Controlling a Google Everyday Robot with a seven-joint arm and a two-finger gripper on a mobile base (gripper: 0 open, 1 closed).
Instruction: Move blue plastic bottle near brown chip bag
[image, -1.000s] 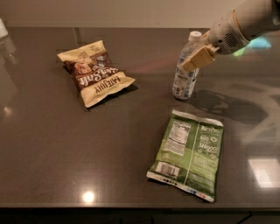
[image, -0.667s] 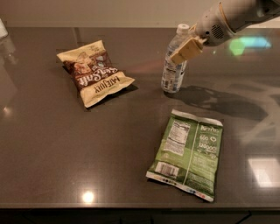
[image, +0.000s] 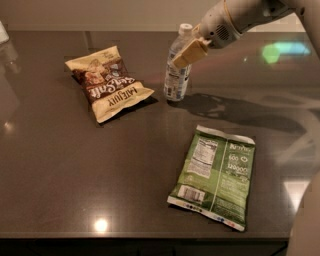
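The blue plastic bottle (image: 175, 84) is upright at the back middle of the dark table (image: 75, 170), with its base at or just above the surface. My gripper (image: 183, 56) reaches in from the upper right and is shut on the bottle's upper part; one tan finger (image: 190, 52) lies across its front. The brown chip bag (image: 107, 82) lies flat to the left of the bottle, a short gap away.
A larger green bag (image: 215, 176) with a white nutrition label lies flat at the front right. My arm (image: 240, 17) spans the upper right corner. The table's front edge runs along the bottom.
My gripper has carried the bottle leftward across the table, from the right of centre to a spot close beside the brown chip bag. Both bags have stayed put.
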